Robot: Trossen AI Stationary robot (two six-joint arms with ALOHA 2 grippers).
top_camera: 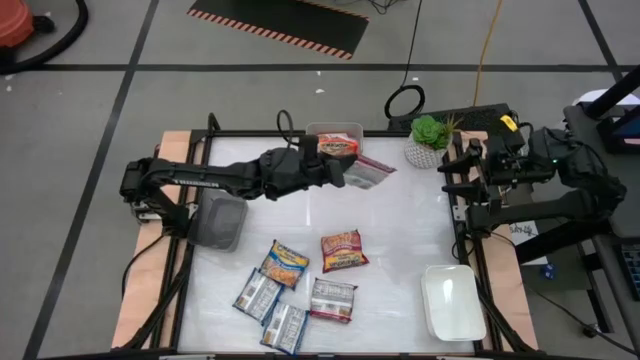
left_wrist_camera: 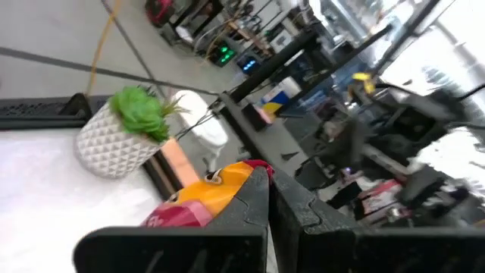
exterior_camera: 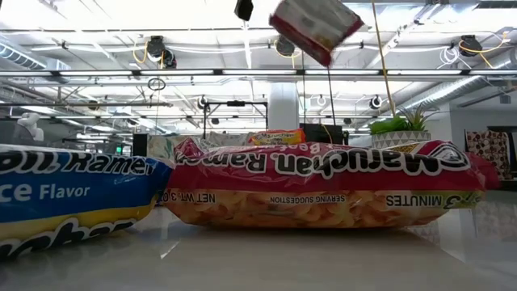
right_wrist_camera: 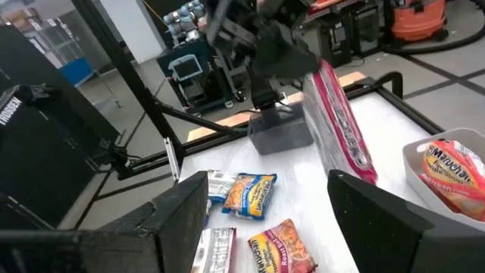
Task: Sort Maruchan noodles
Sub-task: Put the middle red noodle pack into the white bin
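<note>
My left gripper (top_camera: 338, 172) reaches level over the table's far middle, shut on a maroon-and-silver Maruchan packet (top_camera: 370, 172) that shows high up in the low view (exterior_camera: 315, 26). An orange packet (top_camera: 338, 146) lies in a small clear tray (top_camera: 352, 130) at the far edge. Several more packets lie flat on the near half of the table, among them a red-orange one (top_camera: 343, 250) and a blue-and-yellow one (top_camera: 285, 263). My right gripper (right_wrist_camera: 269, 227) is drawn back at the table's right edge, open, with nothing between its fingers. My left gripper pinches the maroon-and-silver packet by one end (right_wrist_camera: 314, 76) between its two shut fingers (left_wrist_camera: 261, 201). The fingers come level from the table's left. The packet is lifted clear of the table and stands on edge, slanting down and away from the fingers.
A grey tray (top_camera: 220, 222) sits at the left edge and a white tray (top_camera: 452, 302) at the near right corner. A potted plant (top_camera: 428, 142) stands at the far right, next to the clear tray. Bare table lies between the held packet and the packets on the table.
</note>
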